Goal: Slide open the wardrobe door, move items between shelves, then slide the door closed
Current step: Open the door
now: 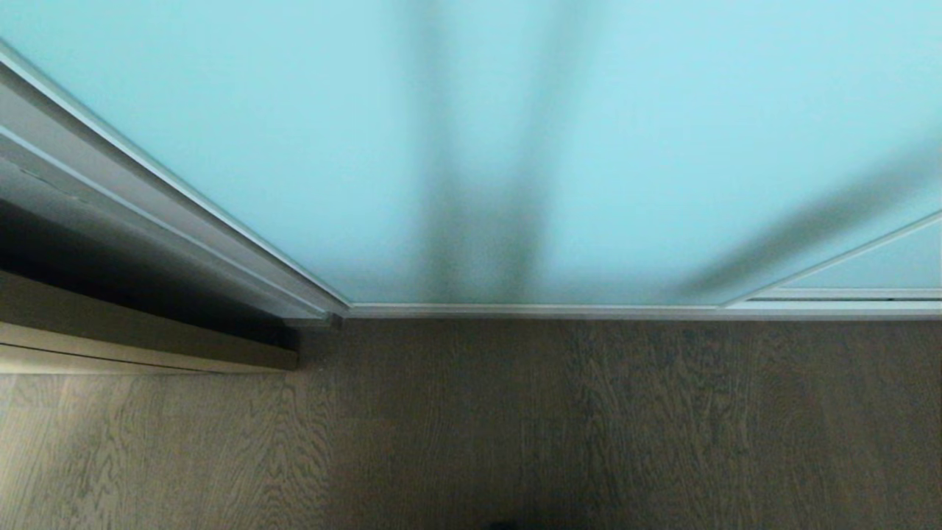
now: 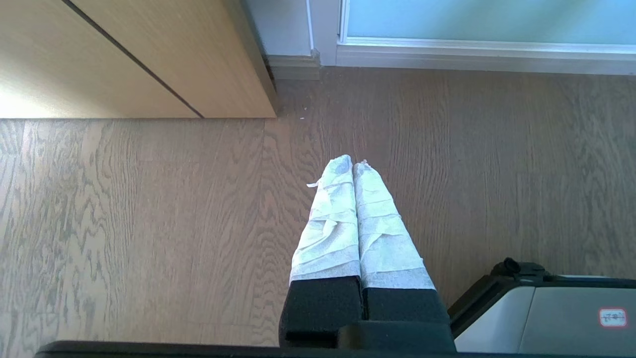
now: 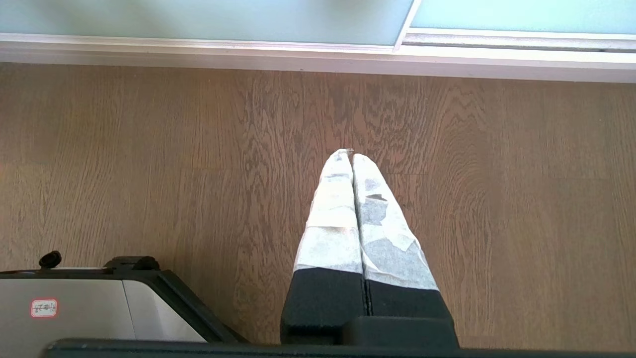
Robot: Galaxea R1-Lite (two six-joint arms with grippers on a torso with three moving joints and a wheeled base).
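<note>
Grey-brown wood-grain floorboards fill the foreground and run up to the foot of the tall sliding wardrobe door of frosted pale aqua-blue glass, which stands shut across the far edge of the floor in its thin silvery-white metal frame. A large glass pane like that should be heavy, rigid and slick, and it would not forgive a knock, so I'd judge the metal frame at its upright edge the place to push, sideways along the track. A second blue glass panel overlaps it toward the floor's far right corner. No shelves or cushion show; presumably they sit behind the glass.

Both arms hang low, well short of the door. Each hand, the left hand and the right hand, has its white-taped fingers pressed together on nothing, pointing down at bare boards.

At the floor's far left corner a light oak-coloured cabinet side stands beside the frame. Part of the robot's grey-and-black base sits between the arms.
</note>
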